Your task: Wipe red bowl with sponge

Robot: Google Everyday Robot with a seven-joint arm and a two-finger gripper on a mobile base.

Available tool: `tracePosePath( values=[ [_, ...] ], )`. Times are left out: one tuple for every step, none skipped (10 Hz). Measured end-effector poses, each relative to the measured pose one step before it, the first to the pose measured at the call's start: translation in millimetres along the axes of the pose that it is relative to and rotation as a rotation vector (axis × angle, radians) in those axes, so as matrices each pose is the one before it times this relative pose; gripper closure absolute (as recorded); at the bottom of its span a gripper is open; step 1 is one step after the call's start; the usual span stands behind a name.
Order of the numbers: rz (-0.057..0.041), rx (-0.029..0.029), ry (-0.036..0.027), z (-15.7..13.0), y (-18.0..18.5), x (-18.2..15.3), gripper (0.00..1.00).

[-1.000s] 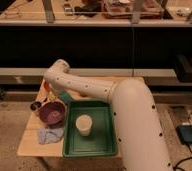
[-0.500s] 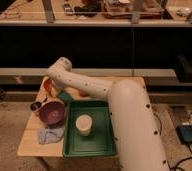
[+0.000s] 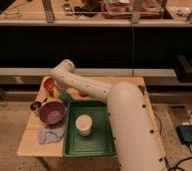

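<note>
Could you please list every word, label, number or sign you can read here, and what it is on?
No readable text anywhere.
The red bowl, white cup, green tray and robot arm show no markings; anything on the top-shelf clutter is too blurred to read.
The gripper sits at the red bowl's far rim.

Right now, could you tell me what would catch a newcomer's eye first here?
The big white arm sweeps across the wooden table, its gripper down just behind the red bowl at the left. Beside the bowl, a green tray holds a pale cup; a blue cloth lies in front.
</note>
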Motion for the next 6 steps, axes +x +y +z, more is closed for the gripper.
tracePosePath(
  values=[
    [-0.00447,-0.00145,-0.0051,6.99,1.23,-6.43,0.33],
    [-0.0008,-0.00222,-0.00425,4.83,1.79,-4.44,0.33],
    [0.00032,0.00065,-0.00537,5.84,0.71,-4.11,0.33],
    [-0.00034,0.00196,-0.00368,3.19,-0.2,-1.79,0.33],
    [-0.00503,0.00537,-0.0066,4.63,-2.07,-2.63,0.33],
    [-0.00197,0.00703,-0.00484,2.09,-2.5,-1.95,0.33]
  ],
)
